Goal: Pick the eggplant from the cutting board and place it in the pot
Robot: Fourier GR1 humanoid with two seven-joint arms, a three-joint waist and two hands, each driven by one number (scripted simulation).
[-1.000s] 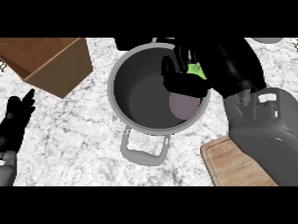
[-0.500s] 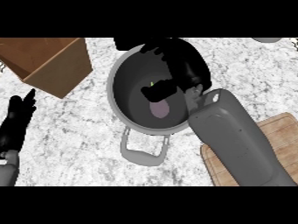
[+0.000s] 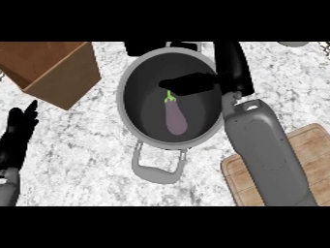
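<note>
Head view: the eggplant (image 3: 175,117) is lying flat on the bottom of the pot (image 3: 133,72), stem end pointing up toward the right hand (image 3: 228,72). That hand hovers over the pot's far side with its fingers spread out straight, a dark finger or thumb reaching in just above the stem, and it's got nothing in it. So the drop looks done to me. The board (image 3: 324,145) at lower right is partly under the right forearm, nothing showing on it.

The left hand (image 3: 14,140) sits at the left edge, fingers up and relaxed, just resting.

For the step in hand, I'd lift the right hand straight up before swinging back, so the fingers don't clip the rim or the cardboard box (image 3: 50,68) side.
</note>
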